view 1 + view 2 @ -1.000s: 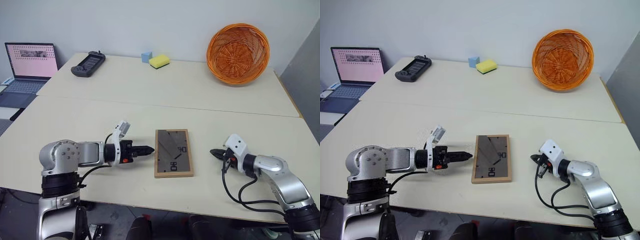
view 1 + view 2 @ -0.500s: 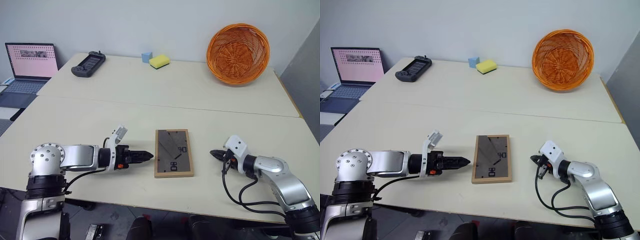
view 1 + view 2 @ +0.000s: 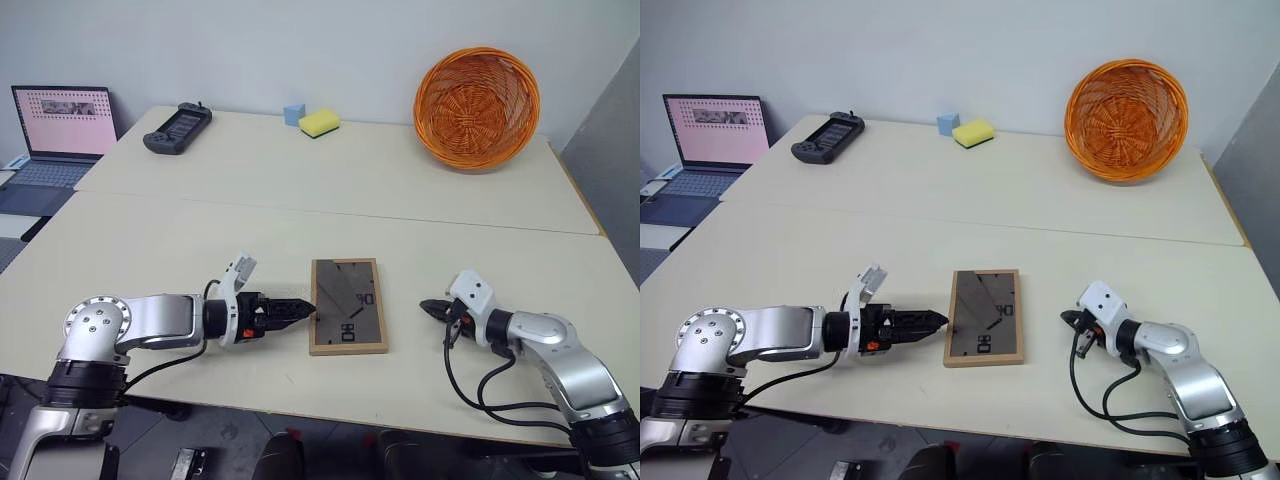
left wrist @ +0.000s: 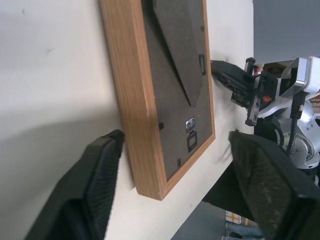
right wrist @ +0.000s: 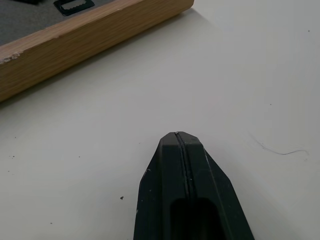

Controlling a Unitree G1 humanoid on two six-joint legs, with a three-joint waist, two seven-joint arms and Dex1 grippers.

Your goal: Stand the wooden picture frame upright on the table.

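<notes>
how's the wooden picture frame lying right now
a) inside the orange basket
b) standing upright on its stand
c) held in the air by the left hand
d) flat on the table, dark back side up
d: the wooden picture frame lies flat on the table with its dark grey back and folded stand facing up, between the left hand and the right hand, neither one holding it.

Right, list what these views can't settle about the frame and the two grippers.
- Wooden picture frame: lies back up on the table, so its picture side is hidden.
- Left gripper, open: head views cannot show whether its tips touch the frame's edge.
- Right gripper, shut: its tip is small in head views; the wrist view's edge cuts the frame off.
</notes>
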